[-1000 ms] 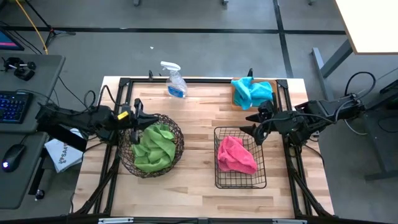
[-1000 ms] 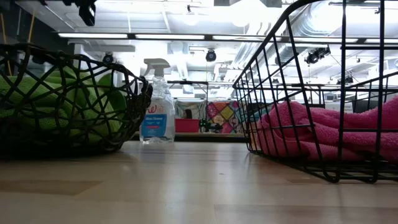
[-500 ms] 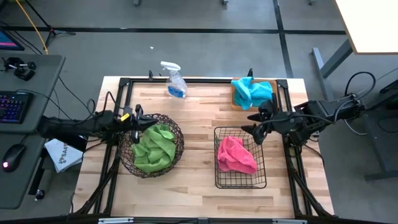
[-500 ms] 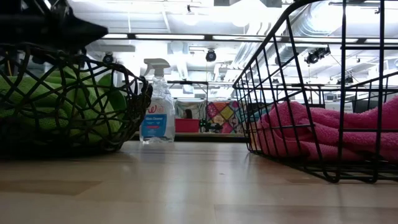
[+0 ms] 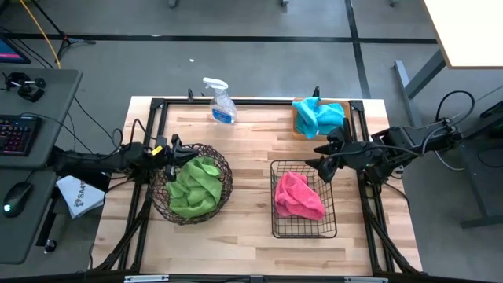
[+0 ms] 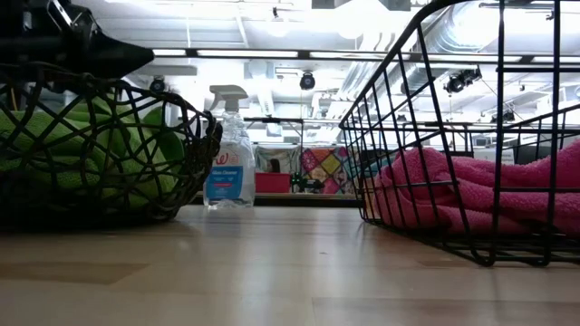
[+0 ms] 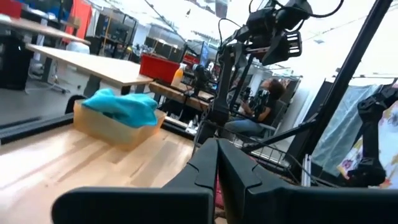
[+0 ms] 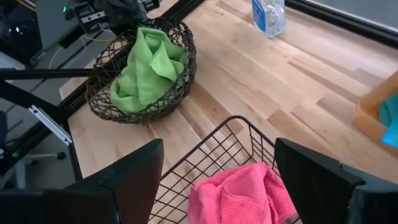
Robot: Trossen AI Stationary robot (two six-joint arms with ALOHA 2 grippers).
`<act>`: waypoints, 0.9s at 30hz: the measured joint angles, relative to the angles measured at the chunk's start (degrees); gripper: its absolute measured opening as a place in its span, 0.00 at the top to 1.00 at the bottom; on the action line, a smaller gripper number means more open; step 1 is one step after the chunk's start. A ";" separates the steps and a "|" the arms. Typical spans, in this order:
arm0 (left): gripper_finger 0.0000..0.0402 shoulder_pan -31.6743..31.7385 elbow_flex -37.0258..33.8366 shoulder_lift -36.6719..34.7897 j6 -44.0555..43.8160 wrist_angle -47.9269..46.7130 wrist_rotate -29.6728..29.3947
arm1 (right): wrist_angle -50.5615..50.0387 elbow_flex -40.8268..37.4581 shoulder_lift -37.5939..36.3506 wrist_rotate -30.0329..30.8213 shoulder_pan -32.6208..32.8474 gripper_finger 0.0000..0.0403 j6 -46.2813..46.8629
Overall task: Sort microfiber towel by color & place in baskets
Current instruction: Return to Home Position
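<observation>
Lime green towels (image 5: 195, 187) fill the round brown wire bowl (image 5: 222, 167). A pink towel (image 5: 297, 195) lies in the square black wire basket (image 5: 277, 228). Turquoise towels (image 5: 318, 115) sit in the orange tray (image 5: 299, 130) at the far right corner. My left gripper (image 5: 182, 151) is shut and hangs just above the bowl's left rim, pointing right; its fingers (image 7: 217, 155) meet in the left wrist view. Its tip (image 6: 136, 56) shows over the bowl in the low view. My right gripper (image 5: 318, 157) is open over the black basket's far right corner, empty (image 8: 219, 146).
A clear spray bottle with a blue label (image 5: 221, 102) stands at the table's far edge, left of the middle. The black table frame (image 5: 149, 118) runs along the sides. Bare wood (image 5: 251, 134) lies between the bowl, the basket and the tray.
My left gripper has come down toward the brown bowl's left rim, and its arm has drawn back a little toward the table's left edge. The towels and baskets have stayed where they were.
</observation>
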 joint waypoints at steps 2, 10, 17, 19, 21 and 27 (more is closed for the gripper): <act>1.00 0.00 0.00 0.04 -1.53 -0.17 0.05 | -0.52 0.00 0.00 -0.17 0.00 0.25 1.72; 1.00 -0.17 0.00 0.04 -3.76 -1.47 1.46 | -5.74 0.00 0.00 -2.73 2.64 0.41 5.59; 1.00 -0.17 0.00 0.06 -3.76 -1.50 1.46 | -8.86 -0.02 0.01 -2.84 8.97 0.91 6.28; 1.00 -0.17 0.00 0.04 -3.76 -1.46 1.46 | -8.14 -1.38 -0.84 -2.73 10.13 0.96 6.44; 1.00 -0.17 0.00 0.04 -3.74 -1.50 1.46 | -5.02 -4.94 -3.26 -2.73 10.71 0.94 6.74; 1.00 -0.20 0.00 0.04 -3.72 -1.48 1.46 | 13.85 -23.65 -16.64 -4.14 7.68 0.99 2.44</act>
